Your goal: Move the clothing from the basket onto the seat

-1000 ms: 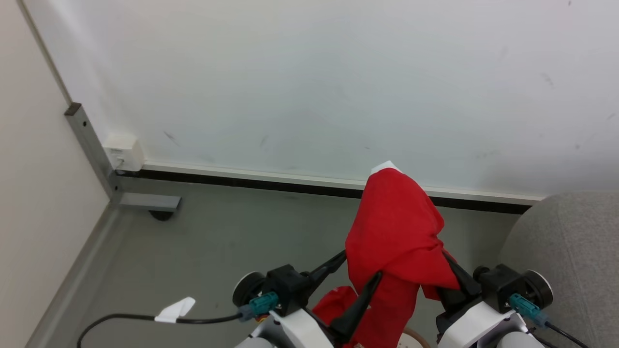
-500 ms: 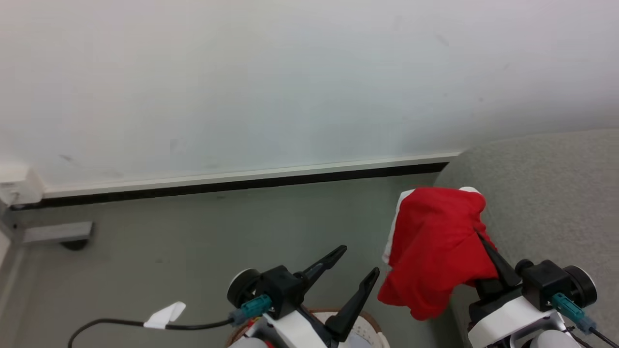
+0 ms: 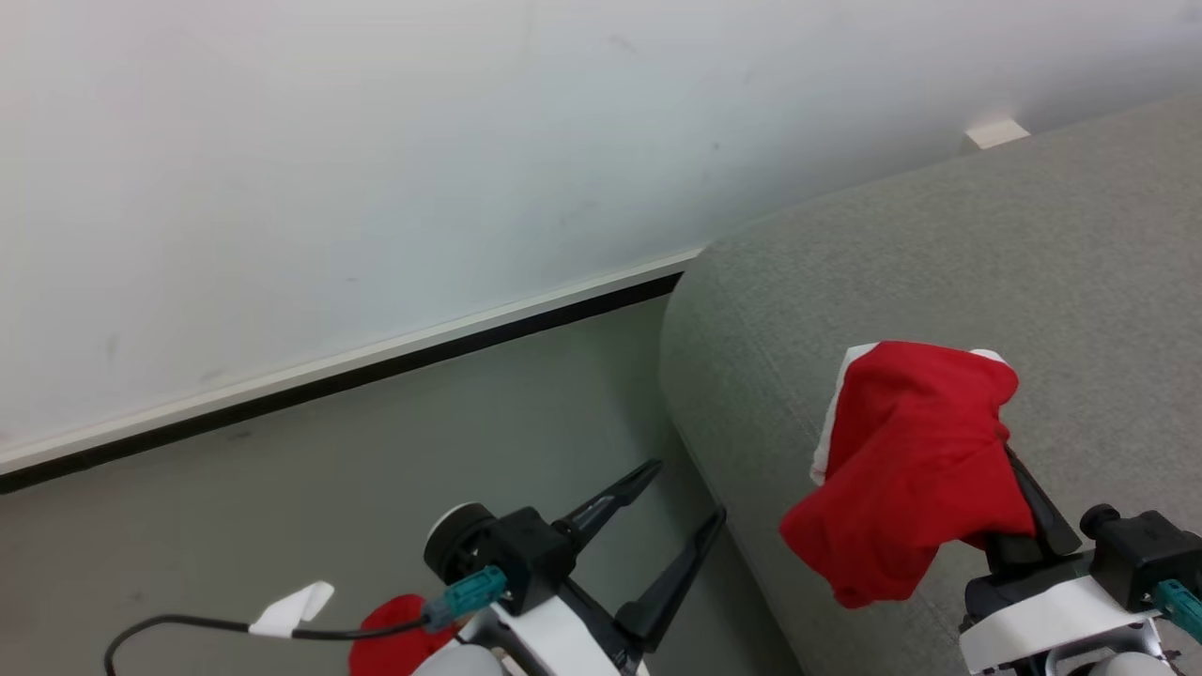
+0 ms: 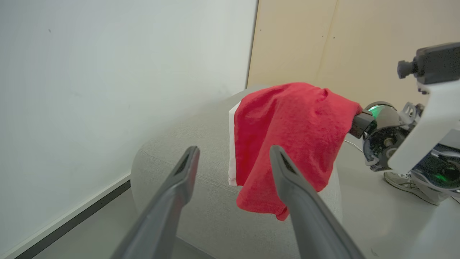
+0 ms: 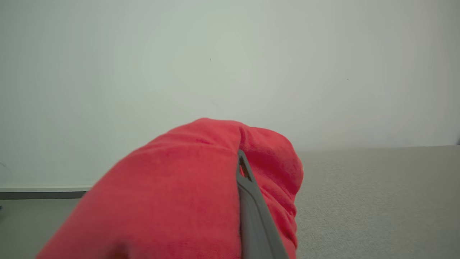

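Red cloth, lower right of the head view: the clothing (image 3: 916, 469) is draped over the right gripper (image 3: 1024, 502), its fingers pressed together and pinching the fabric, tips buried in the folds. A white trim edge shows along the bundle's left side. It hangs over the rounded corner of the grey seat (image 3: 939, 263), which takes up the right half of that frame; whether the hem touches the upholstery, I cannot tell. In the right wrist view one dark finger (image 5: 248, 201) pokes up through the cloth, which blocks the lower left of that frame. Bottom centre of the head view, the left gripper (image 3: 685, 490) is spread wide, holding nothing, over the grey floor (image 3: 376, 451). A black cable (image 3: 188, 624) with a white tag runs along the bottom left, beside another red patch (image 3: 394, 638) at the bottom edge. Upper left: pale wall (image 3: 376, 141) with a dark skirting strip (image 3: 376, 373). At the right edge of the left wrist view, a grey trainer (image 4: 406, 183) sits on the floor.
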